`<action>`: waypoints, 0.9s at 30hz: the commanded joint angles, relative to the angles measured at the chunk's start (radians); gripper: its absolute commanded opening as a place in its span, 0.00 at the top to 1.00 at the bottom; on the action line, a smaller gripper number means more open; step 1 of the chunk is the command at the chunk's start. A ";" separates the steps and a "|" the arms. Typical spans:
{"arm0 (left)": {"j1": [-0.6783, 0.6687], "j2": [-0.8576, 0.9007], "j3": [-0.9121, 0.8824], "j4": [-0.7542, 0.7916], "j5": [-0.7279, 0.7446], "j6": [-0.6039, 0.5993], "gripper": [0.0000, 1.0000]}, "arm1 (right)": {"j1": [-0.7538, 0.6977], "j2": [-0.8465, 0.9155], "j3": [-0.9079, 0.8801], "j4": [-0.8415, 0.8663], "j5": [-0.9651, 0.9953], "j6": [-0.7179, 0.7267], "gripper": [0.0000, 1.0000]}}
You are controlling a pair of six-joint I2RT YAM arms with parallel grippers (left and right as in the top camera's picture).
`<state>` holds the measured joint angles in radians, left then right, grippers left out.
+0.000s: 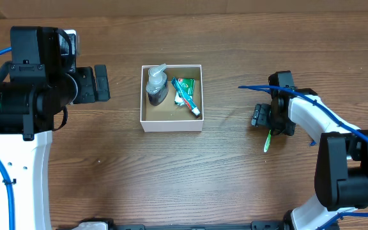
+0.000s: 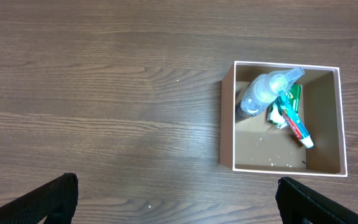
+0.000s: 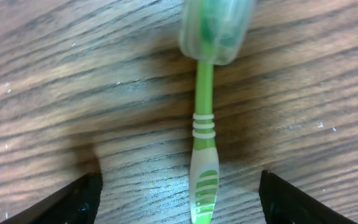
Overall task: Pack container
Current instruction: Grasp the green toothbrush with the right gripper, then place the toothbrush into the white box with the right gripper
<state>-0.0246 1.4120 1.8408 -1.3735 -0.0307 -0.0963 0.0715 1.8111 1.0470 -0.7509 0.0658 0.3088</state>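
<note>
A: Where is the container (image 1: pixel 171 125) placed?

B: It is set on the wooden table (image 1: pixel 107 185) between the two arms. A clear bottle (image 1: pixel 156 86) and a toothpaste tube (image 1: pixel 187 96) are laid inside it.

A: How is it expected to handle?

B: It is judged light and thin-walled — cardboard that could be shoved aside or dented by a careless finger. If it must be steadied, one wall would be pinched at its middle; otherwise it is best left untouched.

A: What is left outside it?

B: A green toothbrush (image 3: pixel 204 124) is seen flat on the table, well apart from the container, its head covered by a clear cap (image 3: pixel 217 28). It is judged stiff, slim and rather slippery. The ribbed part of the handle is the place to be gripped.

A: How are the jaws held?

B: The right gripper (image 3: pixel 182 202) is spread open astride the handle, with nothing pinched. The left gripper (image 2: pixel 179 202) is likewise held wide open — nothing is carried.
</note>
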 commanded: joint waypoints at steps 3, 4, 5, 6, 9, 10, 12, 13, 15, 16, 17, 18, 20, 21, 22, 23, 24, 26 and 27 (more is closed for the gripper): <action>-0.002 0.002 0.006 -0.002 0.005 0.022 0.00 | -0.007 0.002 -0.008 0.008 -0.039 -0.003 0.37; -0.002 0.002 0.006 -0.002 0.005 0.022 0.00 | -0.007 0.002 -0.008 0.009 -0.039 -0.003 0.40; -0.002 0.002 0.006 -0.002 0.005 0.022 0.00 | -0.007 0.002 -0.008 0.010 -0.039 -0.003 0.45; -0.002 0.002 0.006 -0.002 0.005 0.022 0.00 | -0.007 0.002 -0.008 0.010 -0.039 -0.003 0.53; -0.002 0.002 0.006 -0.002 0.005 0.022 0.00 | -0.007 0.002 -0.008 0.014 -0.039 -0.003 0.76; -0.002 0.002 0.006 -0.002 0.005 0.022 0.00 | -0.007 0.002 -0.008 0.014 -0.039 -0.003 0.79; -0.002 0.002 0.006 -0.002 0.005 0.022 0.00 | -0.007 0.002 -0.008 0.018 -0.039 -0.003 0.83; -0.002 0.002 0.006 -0.002 0.005 0.022 0.00 | -0.007 0.002 -0.008 0.019 -0.039 -0.002 0.89; -0.002 0.002 0.006 -0.002 0.005 0.022 0.00 | -0.006 0.002 -0.007 0.027 -0.039 -0.002 0.96; -0.002 0.002 0.006 -0.001 0.005 0.023 0.00 | -0.006 0.002 -0.004 0.029 -0.039 -0.002 0.96; -0.002 0.002 0.006 -0.001 0.005 0.023 0.00 | -0.006 0.001 0.004 0.028 -0.039 -0.002 0.96; -0.002 0.002 0.006 -0.001 0.005 0.023 0.00 | -0.006 -0.001 0.017 0.021 -0.042 -0.002 0.96; -0.002 0.002 0.006 -0.002 0.005 0.023 0.00 | 0.000 -0.018 0.078 -0.028 -0.049 0.002 0.96; -0.002 0.002 0.006 -0.002 0.005 0.023 0.00 | 0.006 -0.032 0.114 -0.060 -0.052 0.002 0.96; -0.002 0.002 0.006 -0.002 0.005 0.023 0.00 | 0.019 -0.052 0.161 -0.098 -0.053 0.001 0.96; -0.002 0.002 0.006 -0.002 0.005 0.023 0.00 | 0.037 -0.078 0.215 -0.140 -0.053 0.000 0.96; -0.002 0.002 0.006 -0.001 0.005 0.023 0.00 | 0.058 -0.106 0.269 -0.177 -0.053 -0.003 0.96; -0.002 0.002 0.006 0.003 0.005 0.023 0.00 | 0.126 -0.173 0.380 -0.219 -0.053 -0.003 0.96; -0.002 0.002 0.006 0.003 0.005 0.023 0.00 | 0.160 -0.195 0.415 -0.221 -0.053 -0.003 0.96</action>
<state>-0.0246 1.4120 1.8408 -1.3746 -0.0303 -0.0963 0.1364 1.7466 1.3071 -0.9581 0.0238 0.3092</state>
